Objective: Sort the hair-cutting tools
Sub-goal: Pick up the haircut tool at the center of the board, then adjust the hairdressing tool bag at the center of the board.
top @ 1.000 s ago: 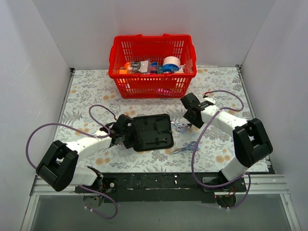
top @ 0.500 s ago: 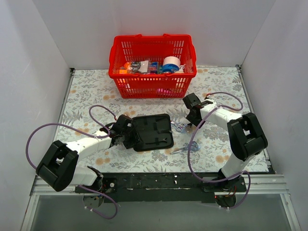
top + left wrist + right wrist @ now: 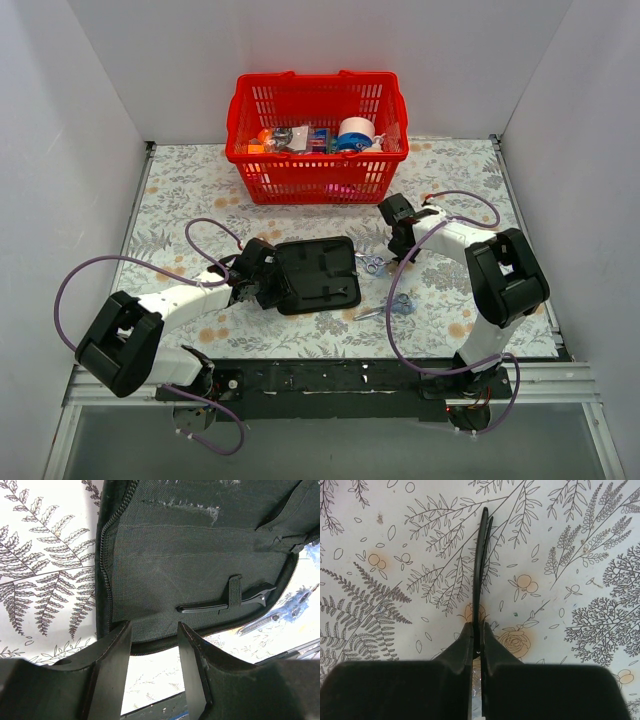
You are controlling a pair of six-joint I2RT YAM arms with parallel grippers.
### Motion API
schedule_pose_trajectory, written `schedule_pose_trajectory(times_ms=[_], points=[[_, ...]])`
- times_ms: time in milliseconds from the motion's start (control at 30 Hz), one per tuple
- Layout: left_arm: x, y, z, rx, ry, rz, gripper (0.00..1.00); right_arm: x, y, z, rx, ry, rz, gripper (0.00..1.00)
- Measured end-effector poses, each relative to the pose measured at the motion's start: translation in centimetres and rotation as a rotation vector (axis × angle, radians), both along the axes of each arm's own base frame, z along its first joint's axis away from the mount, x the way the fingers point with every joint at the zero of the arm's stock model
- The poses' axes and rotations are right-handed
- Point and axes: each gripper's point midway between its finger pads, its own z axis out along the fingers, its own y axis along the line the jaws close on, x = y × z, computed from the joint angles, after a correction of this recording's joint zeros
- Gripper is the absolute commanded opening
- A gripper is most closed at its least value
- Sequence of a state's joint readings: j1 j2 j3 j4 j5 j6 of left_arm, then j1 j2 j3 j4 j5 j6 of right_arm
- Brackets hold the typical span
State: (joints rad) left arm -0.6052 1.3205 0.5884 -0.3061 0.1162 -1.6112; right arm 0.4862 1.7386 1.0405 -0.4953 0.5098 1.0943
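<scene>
Slim tapered black clip [image 3: 481, 555] in right gripper [image 3: 477, 626]

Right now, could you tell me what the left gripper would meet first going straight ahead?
Probably the open black pouch: its zipped edge lies just ahead, between the open fingers of the left gripper. Beyond it a black clip sits under a strap; the gripper's height is unclear.
</scene>
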Motion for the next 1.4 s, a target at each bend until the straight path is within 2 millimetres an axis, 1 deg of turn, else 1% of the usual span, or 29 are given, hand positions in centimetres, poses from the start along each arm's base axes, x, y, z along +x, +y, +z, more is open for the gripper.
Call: schedule_pose_trajectory(times_ms=[267,367,467,600,667,733,833,933,1000,1033,1100,1167,1233,1333,1400], points=[[0.1,0.0,0.0,-0.001,0.002,0.009,0.40,0.0,-0.2,0.2,-0.005,-0.010,0.002,0.01],[0.1,-0.1,0.0,-0.009,0.012,0.030,0.38,-0.3,-0.3,1.0,-0.010,-0.020,0.024,0.01],[0.0,-0.2,0.0,-0.030,0.029,0.069,0.36,-0.5,-0.2,3.2,-0.009,-0.065,0.073,0.01],[-0.2,-0.4,0.2,-0.079,0.048,0.130,0.36,-0.7,0.5,7.8,0.001,-0.182,0.172,0.01],[-0.3,-0.6,0.8,-0.101,0.042,0.144,0.37,-1.4,0.7,9.5,0.000,-0.227,0.223,0.01],[0.0,-0.9,2.1,-0.121,0.020,0.146,0.38,-2.3,0.8,10.3,-0.003,-0.250,0.271,0.01],[1.5,-1.4,4.9,-0.128,-0.038,0.153,0.40,-3.6,0.8,10.5,-0.018,-0.255,0.339,0.01],[4.5,-2.0,9.1,-0.121,-0.141,0.174,0.41,-4.8,1.1,10.6,-0.033,-0.254,0.412,0.01],[6.5,-2.2,11.8,-0.110,-0.213,0.194,0.41,-5.5,1.6,11.0,-0.037,-0.265,0.468,0.01],[7.4,-2.2,12.8,-0.096,-0.242,0.202,0.42,-5.7,1.9,11.2,-0.034,-0.273,0.488,0.01],[9.0,-2.2,13.9,-0.058,-0.283,0.213,0.42,-6.4,2.8,11.8,-0.033,-0.293,0.554,0.01],[10.5,-2.3,13.9,-0.005,-0.298,0.214,0.42,-7.3,3.8,12.0,-0.029,-0.298,0.626,0.01],[11.9,-2.8,13.1,0.047,-0.299,0.197,0.42,-8.2,5.0,12.1,-0.022,-0.295,0.705,0.01],[13.9,-3.8,11.0,0.120,-0.276,0.152,0.41,-9.7,6.6,11.7,-0.013,-0.279,0.816,0.01],[15.1,-4.6,9.3,0.160,-0.257,0.119,0.41,-11.1,7.4,11.1,-0.010,-0.261,0.887,0.01]])
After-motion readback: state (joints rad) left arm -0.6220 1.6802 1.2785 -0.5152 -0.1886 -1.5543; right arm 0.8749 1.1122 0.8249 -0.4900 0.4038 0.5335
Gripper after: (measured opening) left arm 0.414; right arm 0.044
